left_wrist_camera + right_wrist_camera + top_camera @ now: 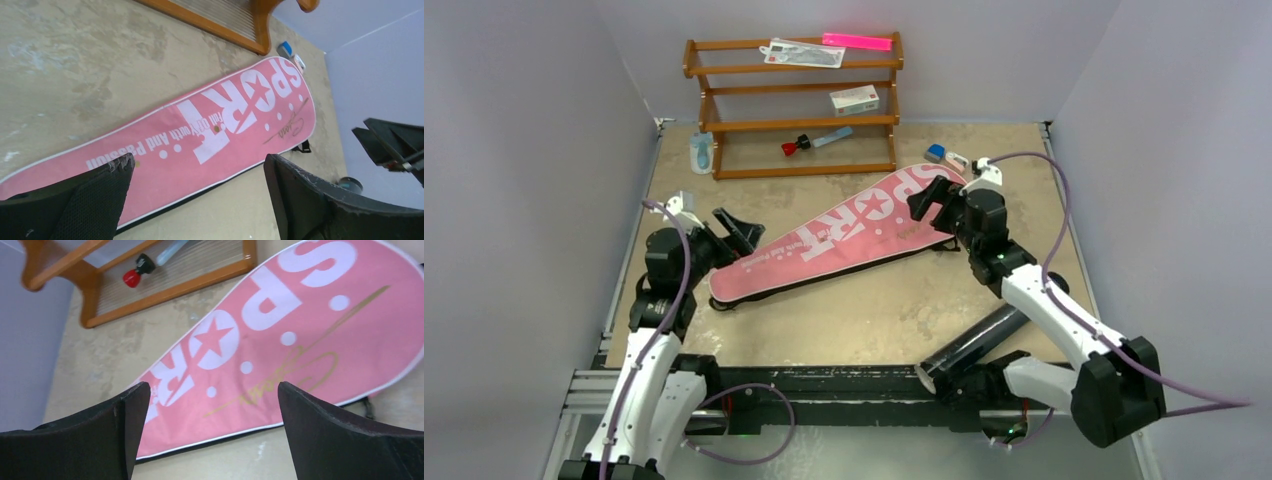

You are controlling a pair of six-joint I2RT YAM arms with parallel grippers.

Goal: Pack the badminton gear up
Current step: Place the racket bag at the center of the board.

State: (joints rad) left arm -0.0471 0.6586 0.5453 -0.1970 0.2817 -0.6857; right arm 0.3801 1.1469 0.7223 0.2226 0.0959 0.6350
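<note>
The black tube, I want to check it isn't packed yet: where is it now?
In the top external view the black tube lies diagonally at the near right of the table, apart from the pink bag mid-table.

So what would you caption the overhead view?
Open left end effector and right end effector hover at opposite ends of the bag; tube lies aside.

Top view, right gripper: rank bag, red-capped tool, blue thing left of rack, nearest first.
1. Bag, directly below the right gripper.
2. Red-capped tool, bottom shelf of the rack, back and to the left.
3. Blue thing, beyond the rack's left end, farthest.
</note>
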